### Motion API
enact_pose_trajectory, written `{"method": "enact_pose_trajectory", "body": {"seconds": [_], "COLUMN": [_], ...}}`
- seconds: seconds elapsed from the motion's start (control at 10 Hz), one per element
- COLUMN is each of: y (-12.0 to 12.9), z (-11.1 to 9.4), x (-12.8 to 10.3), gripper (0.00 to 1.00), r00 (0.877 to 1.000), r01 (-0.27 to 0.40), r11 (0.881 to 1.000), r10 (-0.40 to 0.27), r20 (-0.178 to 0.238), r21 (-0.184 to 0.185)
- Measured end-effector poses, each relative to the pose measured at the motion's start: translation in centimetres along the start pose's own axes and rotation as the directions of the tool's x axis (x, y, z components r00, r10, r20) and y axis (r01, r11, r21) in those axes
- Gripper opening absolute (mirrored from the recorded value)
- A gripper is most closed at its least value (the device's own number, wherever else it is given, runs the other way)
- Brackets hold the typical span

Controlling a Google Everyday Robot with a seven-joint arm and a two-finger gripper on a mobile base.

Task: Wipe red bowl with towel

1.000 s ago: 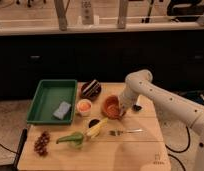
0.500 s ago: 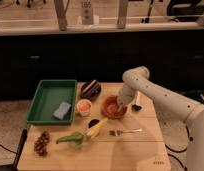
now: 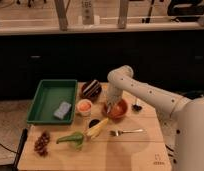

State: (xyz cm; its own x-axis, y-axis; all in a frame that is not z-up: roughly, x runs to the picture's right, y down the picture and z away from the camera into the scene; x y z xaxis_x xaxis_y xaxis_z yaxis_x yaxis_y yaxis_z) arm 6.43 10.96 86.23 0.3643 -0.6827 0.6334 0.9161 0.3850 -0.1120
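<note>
So the gripper (image 3: pixel 109 107) is sitting right down at the left inner edge of the red bowl (image 3: pixel 123 109), with the arm coming in from the right and bending over it, and I'm reading this as the wiping step itself, or the very start of it. I honestly can't tell whether the gripper is open, closed or holding anything, and I'm not making out a towel anywhere near it, so take that with a grain of salt. The bowl is sitting near the middle of the wooden table (image 3: pixel 140 151), just right of the little white cup (image 3: pixel 84 106) with something orange in it, with the dark dish (image 3: pixel 91 89) up and to its left and the fork (image 3: pixel 126 132) lying in front of it. There's a grey-blue pad (image 3: pixel 62 110) lying in the green tray (image 3: pixel 45 89) that could be a sponge or a folded cloth, I can't tell which. The bowl is standing upright with its mouth facing up, and since it's round it isn't really showing any long axis or pointing anywhere. I'm guessing the next move is calling for a sweep around the inside wall, pressing lightly enough that the bowl isn't sliding into the cup beside it.
</note>
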Motion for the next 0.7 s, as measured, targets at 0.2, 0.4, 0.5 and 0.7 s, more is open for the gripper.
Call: {"method": "enact_pose_trajectory", "body": {"seconds": [0.2,0.4,0.5,0.7], "y": [0.9,3.0,4.9,7.8], "z": [-0.1,-0.5,-1.0,-1.7], "x": [-0.7,-0.3,0.2,1.6], "gripper": [0.0,0.0,0.0,0.0], "r00": [1.0,1.0,1.0,0.998], "r01": [0.02,0.004,-0.013,-0.055], "r11": [1.0,1.0,1.0,0.998], "r10": [-0.02,-0.004,0.013,0.055], "r20": [0.01,0.01,0.009,0.007], "r21": [-0.002,0.001,0.0,-0.008]}}
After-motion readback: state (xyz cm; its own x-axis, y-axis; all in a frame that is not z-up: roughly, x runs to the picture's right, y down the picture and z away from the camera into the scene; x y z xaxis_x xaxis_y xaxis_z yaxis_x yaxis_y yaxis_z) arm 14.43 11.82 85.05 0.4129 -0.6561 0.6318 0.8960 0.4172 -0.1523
